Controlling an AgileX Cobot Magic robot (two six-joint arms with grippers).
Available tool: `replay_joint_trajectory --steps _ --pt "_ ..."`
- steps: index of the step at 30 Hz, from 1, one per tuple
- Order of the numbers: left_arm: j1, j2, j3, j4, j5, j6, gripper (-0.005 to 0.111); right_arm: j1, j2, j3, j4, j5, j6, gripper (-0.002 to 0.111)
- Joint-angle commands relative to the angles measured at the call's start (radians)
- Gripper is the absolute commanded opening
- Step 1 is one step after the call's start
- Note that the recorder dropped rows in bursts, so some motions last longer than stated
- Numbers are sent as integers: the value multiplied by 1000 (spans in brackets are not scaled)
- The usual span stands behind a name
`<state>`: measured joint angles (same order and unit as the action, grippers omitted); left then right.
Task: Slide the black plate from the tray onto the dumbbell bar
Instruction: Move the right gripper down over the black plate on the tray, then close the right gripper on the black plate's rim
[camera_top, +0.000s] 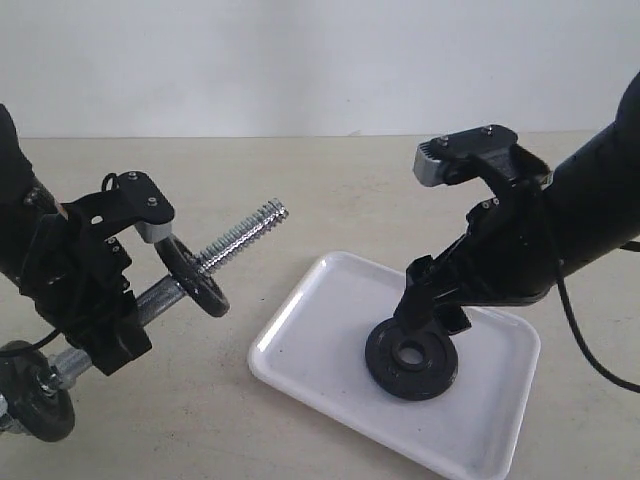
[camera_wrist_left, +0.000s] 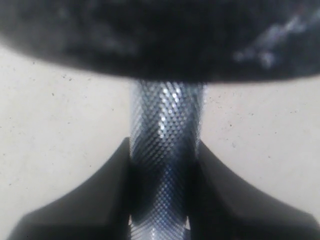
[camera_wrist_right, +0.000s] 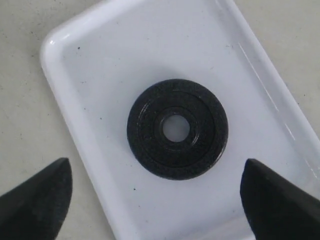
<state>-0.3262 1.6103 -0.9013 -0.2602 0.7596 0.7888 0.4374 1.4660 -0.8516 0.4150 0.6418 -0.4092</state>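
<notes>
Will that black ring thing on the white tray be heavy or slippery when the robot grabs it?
The black plate looks like thick matte metal, so it is probably heavy for its size and stiff. It lies flat on the glossy tray, so it may slide when nudged rather than roll. Lying flat, its edge looks hard to pinch.

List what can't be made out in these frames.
- Exterior view: fingertips of the right gripper, lost against the black plate; whether they touch it is unclear.
- Exterior view: lower end of the dumbbell bar, cut off by the left edge.
- Left wrist view: mounted disc, blurred and cropped by the top edge.
</notes>
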Motion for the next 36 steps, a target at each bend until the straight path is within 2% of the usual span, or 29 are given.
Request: replay_joint_trajectory --steps 1,16,21,26,30,36 --pt "-1 -87 -30 -73 -28 24 4 3 53 2 -16 -10 11 81" --pt "-1 -100 -30 -104 -46 40 4 5 224 -9 -61 -5 12 81" --pt "-1 -100 -30 -117 -50 43 4 57 249 -81 -89 23 20 81" --pt "-1 -100 -30 -117 -50 43 4 137 295 -185 -243 73 165 81" --pt "-1 -100 -30 -117 -45 43 4 155 357 -244 -406 184 334 81" --pt "-1 -100 -30 -117 -45 43 4 155 408 -249 -468 215 375 81"
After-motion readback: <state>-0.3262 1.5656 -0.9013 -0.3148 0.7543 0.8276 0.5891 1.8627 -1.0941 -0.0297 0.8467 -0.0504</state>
